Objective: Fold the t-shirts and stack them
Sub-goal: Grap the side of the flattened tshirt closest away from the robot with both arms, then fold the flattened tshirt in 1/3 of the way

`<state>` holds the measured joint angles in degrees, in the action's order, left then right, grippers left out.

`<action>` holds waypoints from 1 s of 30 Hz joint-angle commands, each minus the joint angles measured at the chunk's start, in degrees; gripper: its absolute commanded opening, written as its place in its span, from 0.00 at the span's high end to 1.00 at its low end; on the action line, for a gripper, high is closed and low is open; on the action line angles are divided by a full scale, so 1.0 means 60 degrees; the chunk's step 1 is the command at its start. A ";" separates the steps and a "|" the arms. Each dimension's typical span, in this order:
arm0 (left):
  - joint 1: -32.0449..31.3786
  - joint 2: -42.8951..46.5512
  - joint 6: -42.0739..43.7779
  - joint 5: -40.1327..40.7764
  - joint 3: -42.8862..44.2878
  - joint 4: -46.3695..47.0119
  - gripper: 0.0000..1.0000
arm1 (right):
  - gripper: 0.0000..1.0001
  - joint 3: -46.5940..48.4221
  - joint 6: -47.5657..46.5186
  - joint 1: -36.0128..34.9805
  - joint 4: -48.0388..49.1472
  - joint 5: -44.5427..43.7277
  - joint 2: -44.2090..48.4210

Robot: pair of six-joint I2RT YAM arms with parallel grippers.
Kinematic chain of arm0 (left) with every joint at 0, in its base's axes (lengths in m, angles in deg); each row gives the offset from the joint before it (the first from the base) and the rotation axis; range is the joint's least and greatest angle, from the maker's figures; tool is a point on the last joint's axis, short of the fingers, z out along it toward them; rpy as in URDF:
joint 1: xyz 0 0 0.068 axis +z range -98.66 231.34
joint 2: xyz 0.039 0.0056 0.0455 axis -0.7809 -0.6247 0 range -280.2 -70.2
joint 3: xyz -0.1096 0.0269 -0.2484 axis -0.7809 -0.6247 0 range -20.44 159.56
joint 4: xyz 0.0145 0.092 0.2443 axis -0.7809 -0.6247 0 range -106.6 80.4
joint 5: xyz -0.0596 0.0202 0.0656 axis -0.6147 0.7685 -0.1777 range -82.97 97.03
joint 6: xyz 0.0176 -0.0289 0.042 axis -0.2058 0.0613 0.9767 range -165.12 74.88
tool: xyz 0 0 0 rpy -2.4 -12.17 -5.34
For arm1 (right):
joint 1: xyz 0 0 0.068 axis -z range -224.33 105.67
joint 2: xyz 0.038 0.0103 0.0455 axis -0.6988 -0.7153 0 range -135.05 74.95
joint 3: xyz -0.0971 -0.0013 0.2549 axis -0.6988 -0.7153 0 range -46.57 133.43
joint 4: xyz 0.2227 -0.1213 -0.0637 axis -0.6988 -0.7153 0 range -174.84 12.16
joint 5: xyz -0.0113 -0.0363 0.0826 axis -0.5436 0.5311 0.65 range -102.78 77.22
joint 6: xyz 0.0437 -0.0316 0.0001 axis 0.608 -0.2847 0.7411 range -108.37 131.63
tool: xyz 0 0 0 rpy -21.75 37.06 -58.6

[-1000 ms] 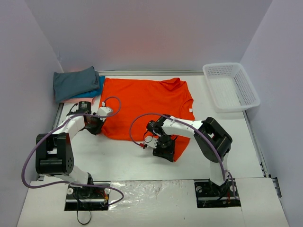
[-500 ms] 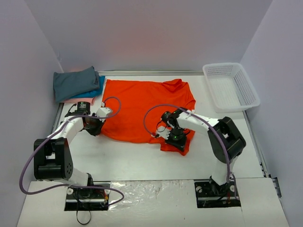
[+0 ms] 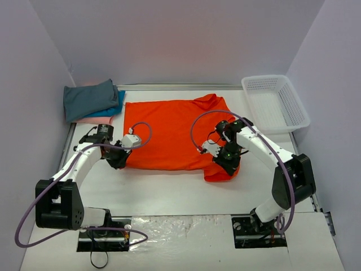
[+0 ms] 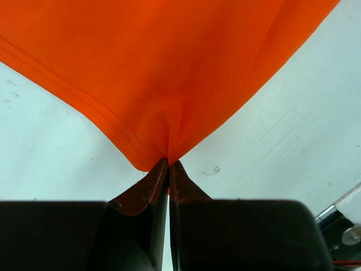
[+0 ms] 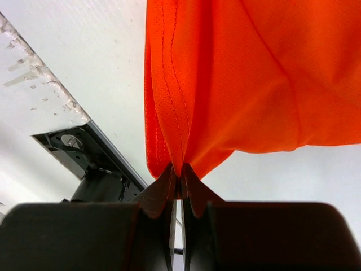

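Observation:
The bright orange t-shirt (image 3: 169, 132) lies spread across the middle of the table. My left gripper (image 3: 119, 161) is shut on its near left corner, seen in the left wrist view (image 4: 169, 164) with the hem (image 4: 163, 84) stretching away. My right gripper (image 3: 228, 164) is shut on its near right corner, where the cloth bunches; the right wrist view (image 5: 180, 172) shows the fold (image 5: 225, 84) hanging from the jaws. The folded dark grey-teal t-shirt (image 3: 89, 99) sits on the bright blue t-shirt (image 3: 117, 105) and pale pink t-shirt (image 3: 93, 119) at the far left.
A white plastic mesh basket (image 3: 274, 104) stands at the far right. Purple cables loop over both arms. The table's metal edge rail (image 5: 101, 158) shows in the right wrist view. White walls close in the left, back and right.
The right gripper has moved right with the shirt's near edge. The right gripper went from mid-table to the right and slightly back, lifting the hem. The left gripper shifted slightly right and nearer.

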<state>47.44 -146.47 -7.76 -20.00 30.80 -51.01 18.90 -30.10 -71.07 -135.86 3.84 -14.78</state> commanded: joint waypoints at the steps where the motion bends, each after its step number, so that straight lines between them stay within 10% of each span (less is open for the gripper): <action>1: -0.0126 0.0450 0.0203 -0.0198 0.0219 -0.0818 0.98 | 1.00 0.0498 -0.0543 0.0340 -0.1286 0.0408 0.0584; 30: -0.0199 -0.0091 -0.0441 0.1120 0.1464 0.0002 0.98 | 1.00 0.5566 -0.0822 0.1527 -0.1624 -0.0016 -0.3017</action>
<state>46.48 -146.71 -10.22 -13.96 37.05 -51.10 48.80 -34.76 -62.37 -141.61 4.74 -31.48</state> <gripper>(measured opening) 0.031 0.007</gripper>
